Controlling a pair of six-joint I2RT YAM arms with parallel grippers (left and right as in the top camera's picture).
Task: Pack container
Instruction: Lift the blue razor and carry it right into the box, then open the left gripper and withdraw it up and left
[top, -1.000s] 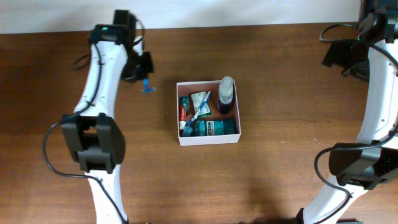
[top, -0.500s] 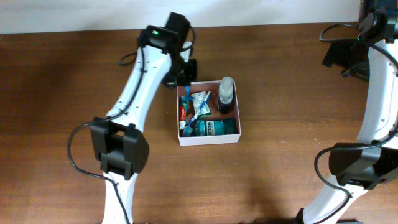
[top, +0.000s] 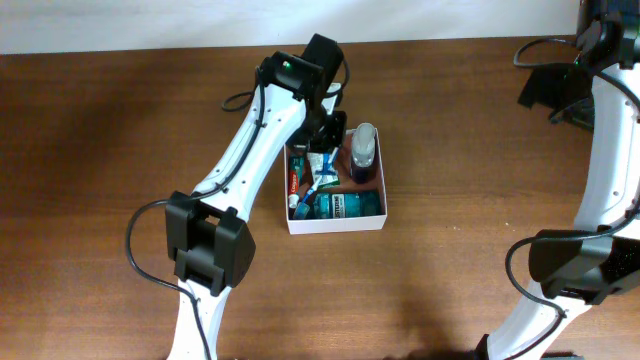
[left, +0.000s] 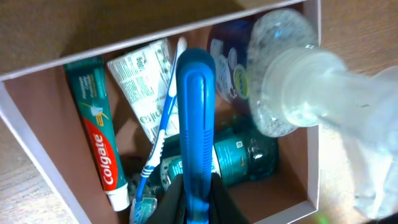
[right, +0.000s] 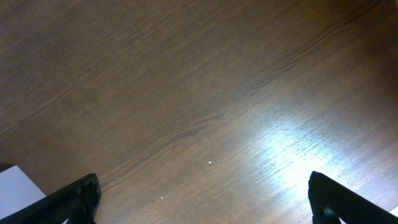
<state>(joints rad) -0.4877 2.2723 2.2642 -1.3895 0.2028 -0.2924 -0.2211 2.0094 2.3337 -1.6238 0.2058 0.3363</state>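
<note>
Left end effector's (left: 198, 202) tool (left: 196, 112) now above container (top: 335, 227)

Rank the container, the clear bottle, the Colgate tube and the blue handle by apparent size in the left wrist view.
1. container
2. clear bottle, inflated by nearness to the camera
3. Colgate tube and blue handle: about alike, handle nearer

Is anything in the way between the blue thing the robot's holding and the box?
Nothing blocks the open container. The left gripper holds the blue handle right above it. A toothbrush and teal bottle already lie underneath, and a clear bottle stands close beside.
</note>
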